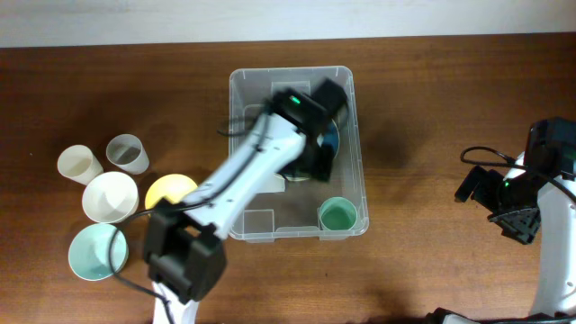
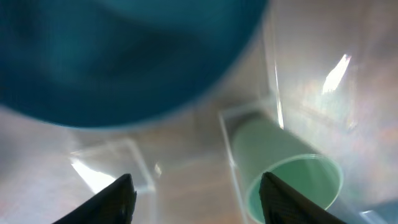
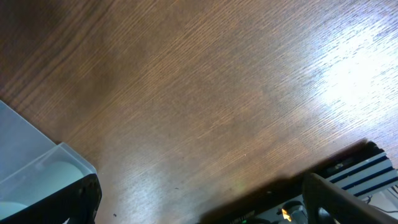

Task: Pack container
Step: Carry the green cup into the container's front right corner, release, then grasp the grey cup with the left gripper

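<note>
Clear container (image 1: 236, 90) sat mid-table. Inside: green cup (image 1: 338, 215) upright in near-right corner, blue bowl (image 1: 330, 142) toward centre. My left claw (image 2: 196, 193) hung inside, fingers spread, nothing btwn them. Right claw (image 3: 199, 202) also spread, over table (image 3: 217, 93) beside the bin.

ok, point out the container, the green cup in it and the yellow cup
container (image 1: 270, 72): overhead view, on its far rim.
green cup (image 1: 338, 216): overhead view, on the inside of its bottom.
yellow cup (image 1: 166, 187): overhead view, on its open inside.
</note>
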{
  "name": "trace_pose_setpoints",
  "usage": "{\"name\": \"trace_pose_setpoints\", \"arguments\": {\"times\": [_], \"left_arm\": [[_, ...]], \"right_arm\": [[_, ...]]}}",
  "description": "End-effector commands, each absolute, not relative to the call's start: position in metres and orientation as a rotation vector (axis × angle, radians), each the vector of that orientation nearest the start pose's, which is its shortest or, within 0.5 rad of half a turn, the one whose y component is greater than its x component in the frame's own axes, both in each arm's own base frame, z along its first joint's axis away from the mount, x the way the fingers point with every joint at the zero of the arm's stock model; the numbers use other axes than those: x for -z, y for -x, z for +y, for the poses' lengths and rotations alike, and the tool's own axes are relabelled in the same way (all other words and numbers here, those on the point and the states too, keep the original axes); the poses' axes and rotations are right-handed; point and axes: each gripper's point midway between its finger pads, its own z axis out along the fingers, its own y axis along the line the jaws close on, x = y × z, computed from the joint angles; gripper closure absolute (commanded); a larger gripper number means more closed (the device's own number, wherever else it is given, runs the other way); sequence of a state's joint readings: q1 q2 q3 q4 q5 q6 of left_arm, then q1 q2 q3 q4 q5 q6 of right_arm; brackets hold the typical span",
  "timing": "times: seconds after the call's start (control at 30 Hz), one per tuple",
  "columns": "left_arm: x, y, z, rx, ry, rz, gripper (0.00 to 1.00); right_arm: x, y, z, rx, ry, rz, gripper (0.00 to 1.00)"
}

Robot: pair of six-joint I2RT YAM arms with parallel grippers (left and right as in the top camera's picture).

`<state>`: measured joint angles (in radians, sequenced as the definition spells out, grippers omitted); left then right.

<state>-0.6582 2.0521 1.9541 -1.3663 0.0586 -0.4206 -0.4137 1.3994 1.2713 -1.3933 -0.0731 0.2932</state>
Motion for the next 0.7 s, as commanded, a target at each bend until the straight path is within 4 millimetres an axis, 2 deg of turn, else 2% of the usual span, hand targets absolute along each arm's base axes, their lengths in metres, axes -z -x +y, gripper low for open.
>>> {"name": "trace_pose_setpoints", "arguments": {"times": [0.0,0.07,0.1,0.17,0.2,0.27,0.3,0.37,0.4,0.47,0.5,0.53,0.57,0.6,0.67], "left_arm": [[-0.232,-0.365,-0.198,0.102,-0.170,2.802,0.22],[-0.255,-0.375,-0.159,0.082,-0.042,2.752,0.18],[-0.266,-0.378,-0.129,0.072,0.058,2.732,0.17],[-0.275,-0.380,-0.091,0.045,0.154,2.717,0.15],[-0.278,-0.381,-0.061,0.018,0.231,2.710,0.15],[-0.278,-0.382,-0.023,-0.022,0.327,2.711,0.13],[-0.274,-0.383,0.005,-0.057,0.374,2.717,0.13],[-0.264,-0.384,0.038,-0.091,0.458,2.731,0.13],[-0.253,-0.386,0.058,-0.107,0.515,2.755,0.13],[-0.234,-0.389,0.074,-0.116,0.561,2.800,0.13],[-0.218,-0.393,0.081,-0.123,0.590,2.838,0.13],[-0.209,-0.395,0.083,-0.126,0.598,2.858,0.13],[-0.190,-0.399,0.084,-0.131,0.607,2.907,0.13],[-0.181,-0.401,0.084,-0.134,0.609,2.932,0.13],[-0.149,-0.405,0.084,-0.141,0.617,3.011,0.13]], "right_arm": [[-0.158,-0.221,-0.085,-0.108,-1.066,2.883,0.01],[-0.158,-0.221,-0.085,-0.108,-1.066,2.883,0.01],[-0.158,-0.221,-0.085,-0.108,-1.065,2.884,0.01],[-0.158,-0.221,-0.085,-0.108,-1.060,2.885,0.01],[-0.158,-0.221,-0.085,-0.108,-1.060,2.885,0.01],[-0.158,-0.221,-0.085,-0.108,-1.060,2.885,0.01],[-0.158,-0.222,-0.085,-0.108,-1.056,2.885,0.01],[-0.159,-0.222,-0.085,-0.108,-1.055,2.883,0.01],[-0.159,-0.222,-0.085,-0.107,-1.054,2.882,0.01],[-0.159,-0.222,-0.085,-0.107,-1.054,2.881,0.01],[-0.159,-0.223,-0.085,-0.107,-1.053,2.879,0.01],[-0.159,-0.223,-0.085,-0.107,-1.053,2.880,0.01],[-0.159,-0.223,-0.085,-0.106,-1.053,2.880,0.01],[-0.159,-0.223,-0.086,-0.105,-1.053,2.880,0.01],[-0.159,-0.222,-0.086,-0.096,-1.053,2.880,0.01]]}}
